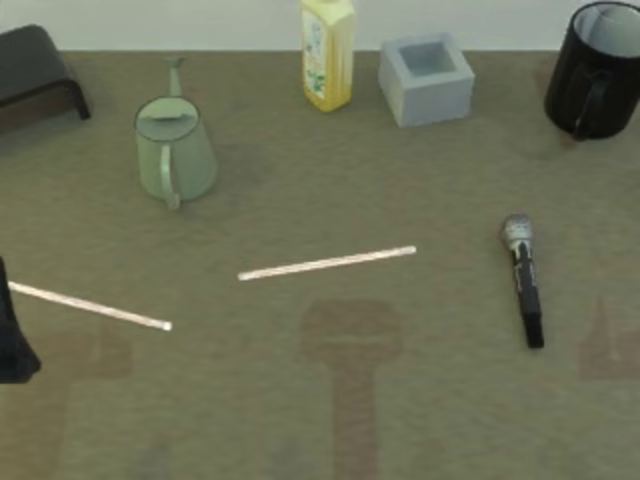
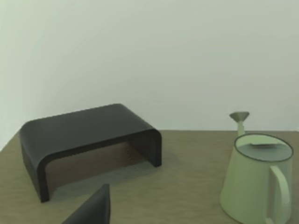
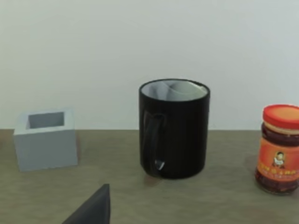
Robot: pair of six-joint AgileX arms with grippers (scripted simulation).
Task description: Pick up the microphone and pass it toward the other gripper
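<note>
Clutter around the green watering can (image 1: 174,148) on the worktop (image 1: 320,400)

Black stand (image 1: 38,68) to its left — yellow bottle (image 1: 328,52), grey box (image 1: 426,78), black mug (image 1: 596,70) to its right; two white rods (image 1: 327,263) lie nearer the camera.

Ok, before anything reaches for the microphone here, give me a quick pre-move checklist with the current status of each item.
1. Microphone lying free on the table, nothing touching it: ok.
2. Space around it open; the nearer white rod lies apart to the top view's left: ok.
3. Its orientation readable, mesh head toward the back of the table, handle toward the front: ok.
4. Black mug and grey box stand well behind it, away from the microphone: ok.
5. Right hand position over the table: cannot tell, only a dark tip shows in its wrist view.
6. Left arm sits at the table's left edge, far from the microphone: ok.
</note>
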